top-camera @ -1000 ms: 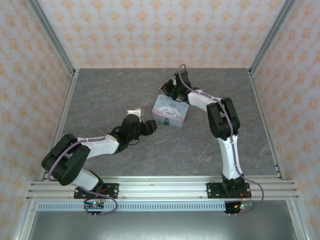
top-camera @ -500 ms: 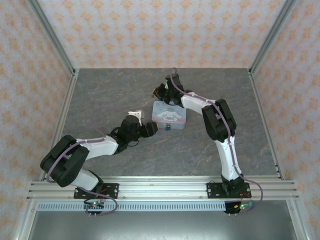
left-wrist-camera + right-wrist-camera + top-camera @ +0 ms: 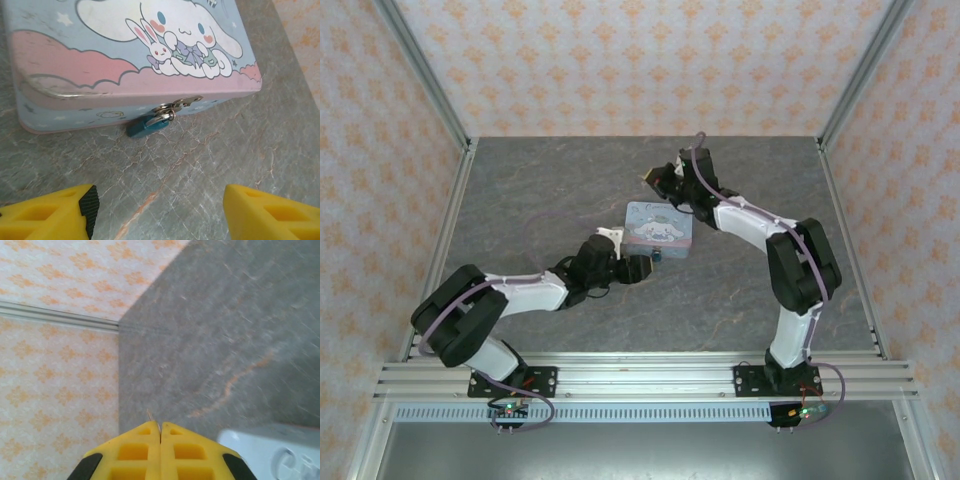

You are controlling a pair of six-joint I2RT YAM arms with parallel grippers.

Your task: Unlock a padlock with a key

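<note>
**A:** What is the left tool point(image 3: 159, 210) doing?

**B:** It is gaping wide with nothing between its yellow fingers point(image 3: 47, 212). It is also sitting closer to the padlock point(image 3: 146, 126) than a second ago. In the top view it is sliding right, toward the centre of the frame, up to the near side of the tin point(image 3: 125, 60).

**A:** And the padlock itself?

**B:** It is hanging at mid-frame in the left wrist view. Its blue body is resting on the tabletop point(image 3: 215, 160) and it is hooking through the tin's clasp point(image 3: 186, 101). It is looking locked to me.

**A:** The right tool point(image 3: 160, 430)?

**B:** It is pinching fully shut, with a thin pale sliver poking up between the tips. I am taking that for the key point(image 3: 149, 415). It is lifting back off the tin's far edge, toward the upper middle of the top view.

**A:** Meaning what for the job?

**B:** The left is probably lining up to steady the padlock. The key is waiting on the wrong side of the tin and is needing to come round to the near face.
</note>
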